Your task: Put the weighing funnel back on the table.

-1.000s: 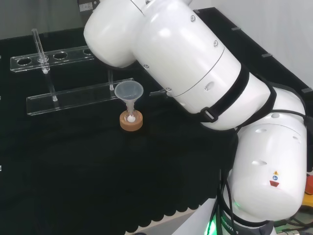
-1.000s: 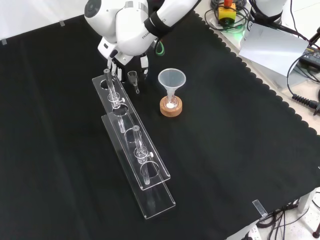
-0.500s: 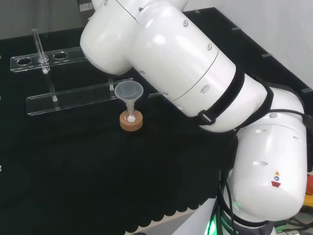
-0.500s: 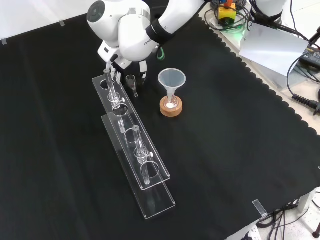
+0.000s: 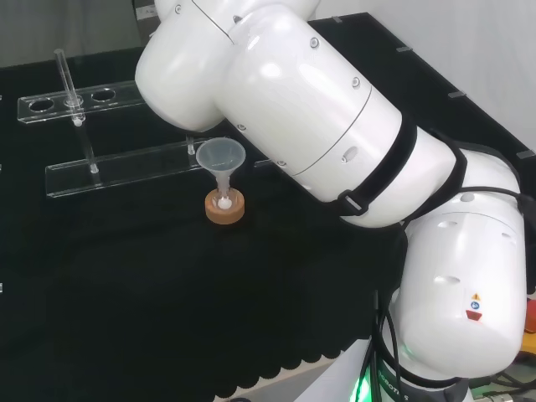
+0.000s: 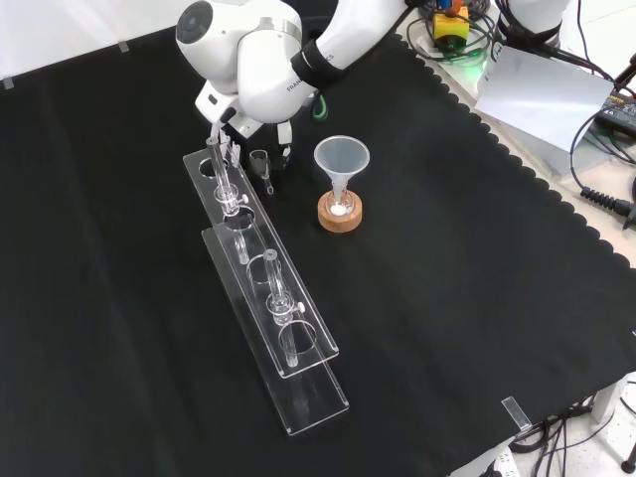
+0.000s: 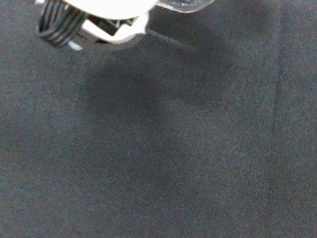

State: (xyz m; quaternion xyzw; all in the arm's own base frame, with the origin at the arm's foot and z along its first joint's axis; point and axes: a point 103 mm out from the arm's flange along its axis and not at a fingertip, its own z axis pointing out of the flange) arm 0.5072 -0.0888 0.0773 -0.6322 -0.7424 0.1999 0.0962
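The weighing funnel [image 6: 262, 163], a small clear scoop with a short stem, hangs tilted just above the black cloth [image 6: 447, 298] in the front view, between the test tube rack and the big funnel. The hand [image 6: 282, 149] reaches down from under the arm's white link, with light, straight fingers beside the piece. In the wrist view a clear edge of the weighing funnel [image 7: 184, 4] shows beside a white part of the hand [image 7: 99, 12], with the cloth close below. In the head view the arm's links hide the hand.
The big funnel [image 6: 341, 159] stands in a small flask on a cork ring [image 6: 340, 213], just right of the hand in the front view. One long clear rack [image 6: 268, 288] with two levels runs down the cloth to its left. The rack lies behind the funnel [image 5: 220, 156] in the head view.
The arm's upper link has swung a little to the left in the head view. In the front view the hand and the weighing funnel have shifted slightly down.
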